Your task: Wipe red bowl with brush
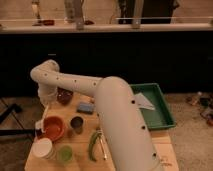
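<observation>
The red bowl (53, 128) sits at the table's left, next to a small metal cup (76, 124). My white arm reaches from the lower right up over the table and bends down at the far left. The gripper (46, 103) hangs above the bowl's left rim and is shut on the brush (43, 117). The slim white handle slants down from it to the bowl's left edge. The brush head is hard to make out against the rim.
A dark maroon bowl (65, 96) and a blue sponge (85, 107) lie behind the red bowl. Green-handled tongs (93, 145), a white container (42, 148) and a green cup (65, 153) are in front. A green tray (152, 105) sits at the right.
</observation>
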Available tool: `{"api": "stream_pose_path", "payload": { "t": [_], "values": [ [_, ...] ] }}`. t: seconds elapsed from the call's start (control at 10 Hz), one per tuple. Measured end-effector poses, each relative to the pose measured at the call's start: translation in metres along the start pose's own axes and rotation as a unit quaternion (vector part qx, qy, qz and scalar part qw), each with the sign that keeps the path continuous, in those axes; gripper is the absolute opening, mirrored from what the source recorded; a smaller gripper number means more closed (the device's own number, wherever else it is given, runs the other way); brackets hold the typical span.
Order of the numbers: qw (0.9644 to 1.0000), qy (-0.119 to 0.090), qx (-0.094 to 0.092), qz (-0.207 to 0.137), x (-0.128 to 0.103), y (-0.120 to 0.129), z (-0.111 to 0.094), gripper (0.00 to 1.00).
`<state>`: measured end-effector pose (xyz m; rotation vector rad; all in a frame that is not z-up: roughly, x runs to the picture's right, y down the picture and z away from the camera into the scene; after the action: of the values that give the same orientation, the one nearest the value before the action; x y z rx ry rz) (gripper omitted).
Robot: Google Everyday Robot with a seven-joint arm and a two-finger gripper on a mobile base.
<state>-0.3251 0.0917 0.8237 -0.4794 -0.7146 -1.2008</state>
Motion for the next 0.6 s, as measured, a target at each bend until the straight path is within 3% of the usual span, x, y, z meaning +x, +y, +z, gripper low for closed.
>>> {"api": "stream_pose_path", "payload": {
  "t": [0.3, 0.6],
  "values": [
    [0.9996, -0.003, -0.013, 0.025, 0.014, 0.027, 0.006, 0.0],
    [0.9978, -0.003, -0.027, 0.06, 0.033, 0.088, 0.003, 0.0]
  ]
}}
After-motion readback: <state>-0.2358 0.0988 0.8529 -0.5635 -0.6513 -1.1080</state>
